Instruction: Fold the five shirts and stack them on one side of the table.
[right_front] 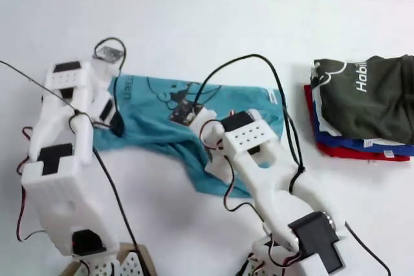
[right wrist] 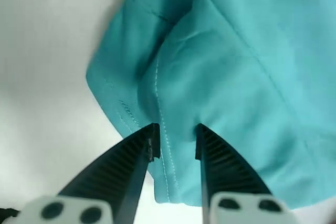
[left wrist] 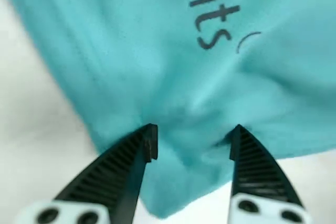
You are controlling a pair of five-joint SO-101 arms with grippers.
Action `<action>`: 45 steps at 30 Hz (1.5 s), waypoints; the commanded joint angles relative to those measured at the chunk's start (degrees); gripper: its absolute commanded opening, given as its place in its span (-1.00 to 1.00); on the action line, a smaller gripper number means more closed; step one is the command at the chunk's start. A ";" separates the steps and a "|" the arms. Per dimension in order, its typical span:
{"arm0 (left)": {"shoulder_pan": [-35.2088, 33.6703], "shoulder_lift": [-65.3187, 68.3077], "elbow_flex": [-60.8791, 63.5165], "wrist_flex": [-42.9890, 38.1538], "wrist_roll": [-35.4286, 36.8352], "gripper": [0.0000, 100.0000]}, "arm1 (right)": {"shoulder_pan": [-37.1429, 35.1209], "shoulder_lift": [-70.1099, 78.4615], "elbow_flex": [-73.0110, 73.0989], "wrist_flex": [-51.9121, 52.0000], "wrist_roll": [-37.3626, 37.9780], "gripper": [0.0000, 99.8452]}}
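Rumpled and half spread at the middle of the white bench [right_front: 194, 24]: teal shirt [right_front: 149, 121]. At its printed end, left claw [left wrist: 191, 140], parted wide, tips down at the cloth near the edge. At the other end, right claw [right wrist: 175, 140], parted more narrowly, tips astride a stitched hem fold. Well apart, by the bench's side edge: stack of folded shirts [right_front: 362, 108], dark green on top, blue and red beneath.

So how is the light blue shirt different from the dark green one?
The light blue shirt lies loose and rumpled; the dark green shirt is neatly folded. The light blue shirt lies straight on the table, near the middle; the dark green shirt tops a stack of folded shirts at the side. Both have print on them.
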 commanded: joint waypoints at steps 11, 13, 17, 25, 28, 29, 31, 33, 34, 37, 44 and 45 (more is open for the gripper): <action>-2.55 -1.32 -11.91 5.27 0.53 -0.51 | -7.60 0.13 -0.26 2.68 0.35 -0.75; -2.20 -0.09 -11.91 5.27 0.62 -0.51 | -8.75 0.66 -0.26 0.57 0.35 -0.75; -2.11 4.57 -10.77 3.34 0.62 -0.51 | -8.48 0.84 -0.09 -2.42 0.35 -0.75; -1.85 12.04 -11.21 -0.35 3.43 -0.51 | -8.48 0.92 -0.09 -2.42 0.44 -0.75; -1.76 11.96 -11.21 -0.70 3.69 -0.51 | -7.52 2.86 -0.09 -3.12 0.44 -0.75; -1.67 11.96 -11.21 -0.70 3.69 -0.51 | -6.90 4.26 -0.18 -3.21 0.44 -0.75; -1.58 12.13 -11.21 -0.70 3.69 -0.51 | -5.67 7.25 -0.18 -3.82 0.44 -0.75; -1.58 12.22 -11.21 -0.70 3.69 -0.51 | -5.14 9.45 -0.44 -4.00 0.44 -0.75; -1.58 12.22 -11.21 -0.70 3.69 -0.51 | -5.14 9.98 -0.53 -4.09 0.44 -0.75; -1.58 12.31 -11.21 -0.79 3.69 -0.51 | -5.14 10.07 -0.62 -4.70 0.44 -0.76; -1.58 12.31 -11.21 -0.79 3.69 -0.51 | -5.05 7.87 -5.01 -1.63 0.26 -0.96; -1.58 12.31 -11.21 -0.79 3.69 -0.51 | -5.05 6.46 -5.36 -1.01 0.35 -0.96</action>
